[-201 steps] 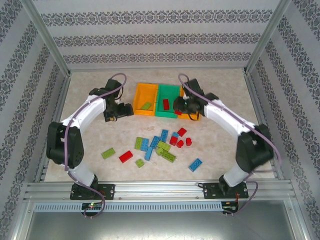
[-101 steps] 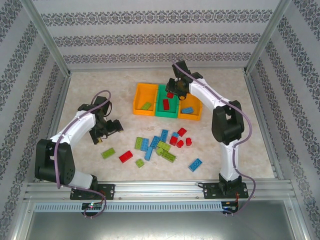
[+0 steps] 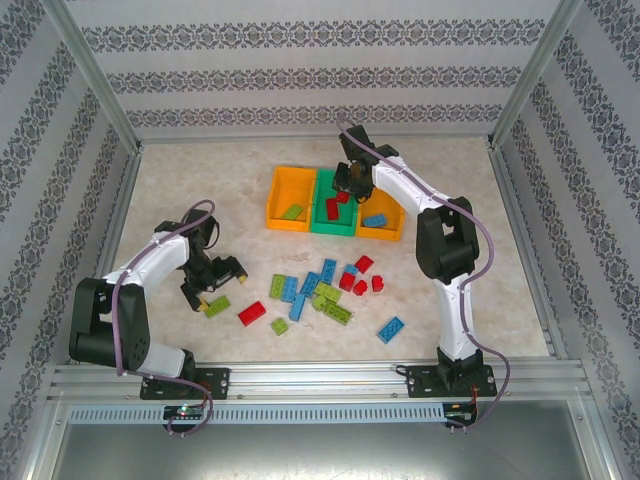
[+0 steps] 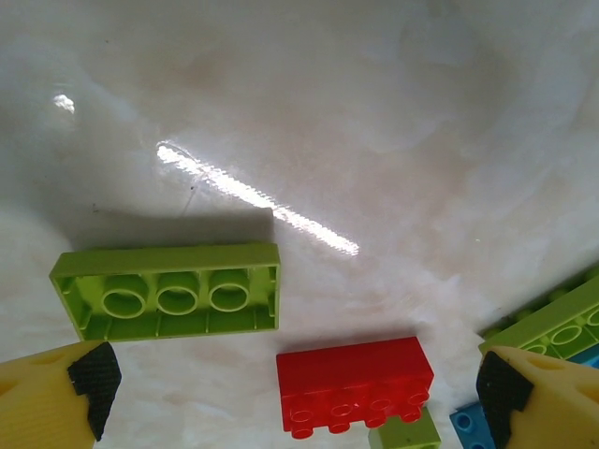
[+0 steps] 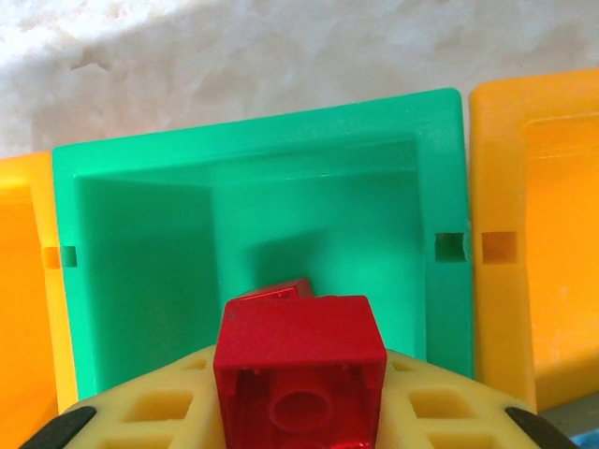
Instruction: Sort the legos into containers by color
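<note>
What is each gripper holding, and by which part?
Left gripper: nothing. A red lego sits within the right gripper; whether its fingers grip it cannot be told.

I see a marbled table (image 3: 180, 190) carrying a green bin (image 3: 330, 229) between two orange bins (image 3: 272, 200) upper centre, loose legos (image 3: 328, 291) scattered below.

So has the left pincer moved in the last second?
Yes. The left pincer has pulled away from the left orange bin toward the near edge, near a lime brick.

Left fingers (image 4: 51, 398) spread, left arm (image 3: 150, 258) low; right fingers (image 5: 426, 388) partly open, right arm (image 3: 402, 186) outstretched
</note>
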Controlling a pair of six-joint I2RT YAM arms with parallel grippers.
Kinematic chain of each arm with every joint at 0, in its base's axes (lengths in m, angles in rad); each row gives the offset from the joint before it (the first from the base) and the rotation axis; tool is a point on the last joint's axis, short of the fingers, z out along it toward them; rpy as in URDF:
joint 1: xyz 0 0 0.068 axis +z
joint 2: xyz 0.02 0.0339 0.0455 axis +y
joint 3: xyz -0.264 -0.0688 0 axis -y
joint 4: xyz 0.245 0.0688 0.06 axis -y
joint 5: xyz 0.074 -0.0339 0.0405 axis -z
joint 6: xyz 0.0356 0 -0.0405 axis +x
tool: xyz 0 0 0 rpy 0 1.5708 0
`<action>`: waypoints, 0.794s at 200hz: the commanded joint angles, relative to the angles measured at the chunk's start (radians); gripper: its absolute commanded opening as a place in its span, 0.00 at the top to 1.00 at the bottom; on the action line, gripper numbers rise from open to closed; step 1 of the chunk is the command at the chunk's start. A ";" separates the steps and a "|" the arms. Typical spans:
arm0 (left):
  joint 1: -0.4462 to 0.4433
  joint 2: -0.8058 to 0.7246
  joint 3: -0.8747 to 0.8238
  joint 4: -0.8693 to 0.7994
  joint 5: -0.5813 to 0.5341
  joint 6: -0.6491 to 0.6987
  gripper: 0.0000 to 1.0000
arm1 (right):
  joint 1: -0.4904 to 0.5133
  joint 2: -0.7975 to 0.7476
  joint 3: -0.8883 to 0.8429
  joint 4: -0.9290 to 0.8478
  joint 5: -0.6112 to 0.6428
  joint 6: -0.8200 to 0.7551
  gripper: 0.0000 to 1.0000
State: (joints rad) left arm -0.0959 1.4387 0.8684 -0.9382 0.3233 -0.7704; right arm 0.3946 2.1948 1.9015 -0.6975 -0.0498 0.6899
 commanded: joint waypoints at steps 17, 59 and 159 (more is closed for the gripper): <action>0.013 -0.017 -0.041 -0.053 0.007 0.022 0.01 | -0.003 0.026 0.025 -0.037 0.017 -0.009 0.61; 0.012 -0.048 -0.041 -0.078 -0.037 0.045 0.00 | -0.002 0.023 0.029 -0.038 0.007 -0.012 0.50; 0.012 -0.014 -0.088 0.028 -0.035 0.055 0.02 | 0.013 -0.032 0.011 0.005 -0.028 -0.018 0.28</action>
State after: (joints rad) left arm -0.0959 1.4025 0.8040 -0.9440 0.2985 -0.7334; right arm 0.3973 2.1960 1.9179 -0.6914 -0.0700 0.6750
